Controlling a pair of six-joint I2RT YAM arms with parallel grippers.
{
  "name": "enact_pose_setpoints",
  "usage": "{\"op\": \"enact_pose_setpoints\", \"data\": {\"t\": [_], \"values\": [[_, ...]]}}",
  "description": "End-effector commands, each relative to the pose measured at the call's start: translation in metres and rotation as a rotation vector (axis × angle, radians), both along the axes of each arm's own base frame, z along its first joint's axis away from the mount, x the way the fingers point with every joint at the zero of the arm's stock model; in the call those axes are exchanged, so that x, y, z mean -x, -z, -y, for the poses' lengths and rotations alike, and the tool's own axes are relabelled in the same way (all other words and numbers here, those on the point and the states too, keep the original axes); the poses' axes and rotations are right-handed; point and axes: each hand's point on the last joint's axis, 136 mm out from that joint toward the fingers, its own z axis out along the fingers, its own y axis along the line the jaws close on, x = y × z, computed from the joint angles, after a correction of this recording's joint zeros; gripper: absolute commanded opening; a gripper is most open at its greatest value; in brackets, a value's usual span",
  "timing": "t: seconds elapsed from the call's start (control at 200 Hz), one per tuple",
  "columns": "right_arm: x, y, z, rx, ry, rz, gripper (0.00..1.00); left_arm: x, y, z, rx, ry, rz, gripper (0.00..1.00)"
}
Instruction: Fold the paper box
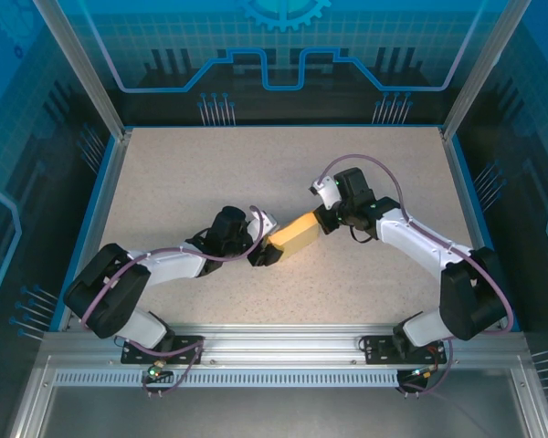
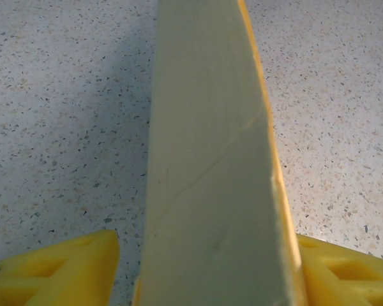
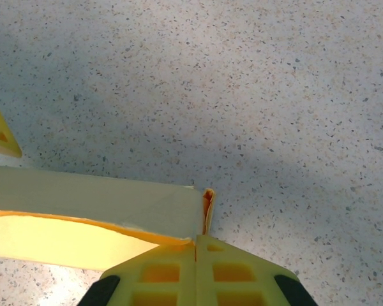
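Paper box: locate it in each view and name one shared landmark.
Top external: box near the picture's centre, lying slantwise.
Left wrist: tall pale panel rising from the bottom edge, mid-frame.
Right wrist: band from the left edge to lower centre.
Shared landmark: the speckled table under it.

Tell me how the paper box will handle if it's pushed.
Probably light and flexible: the paper box is thin card, its panel visibly creased. Likely to buckle under a firm push. It may pivot, since the right tool pinches just one end flap.
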Motion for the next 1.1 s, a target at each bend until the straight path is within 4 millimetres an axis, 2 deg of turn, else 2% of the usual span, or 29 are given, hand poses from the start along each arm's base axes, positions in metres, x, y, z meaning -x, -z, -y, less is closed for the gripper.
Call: {"op": "enact_pose_setpoints", "data": {"t": [0.0,0.165,0.315,0.53,0.715,0.82,1.096], "values": [[0.008,-0.002,0.002,0.012,0.029,-0.014,0.01,-0.004,-0.023,0.002,0.047,-0.019,0.041,0.7],[0.011,0.001,0.001,0.021,0.052,-0.018,0.01,-0.002,-0.035,-0.003,0.089,-0.062,0.037,0.75],[0.01,0.002,-0.001,0.02,0.062,-0.024,0.01,0.005,-0.049,-0.011,0.14,-0.122,0.003,0.75],[0.008,0.003,-0.003,0.022,0.069,-0.03,0.01,0.015,-0.056,-0.029,0.141,-0.277,-0.069,0.65],[0.008,0.003,-0.003,0.027,0.086,-0.031,0.01,0.029,-0.05,-0.032,0.088,-0.317,-0.118,0.58],[0.008,0.001,-0.004,0.029,0.092,-0.029,0.01,0.033,-0.048,-0.029,0.059,-0.298,-0.135,0.49],[0.011,0.004,-0.008,0.043,0.089,-0.034,0.01,0.019,-0.048,-0.021,0.0,-0.289,-0.118,0.3]]}}
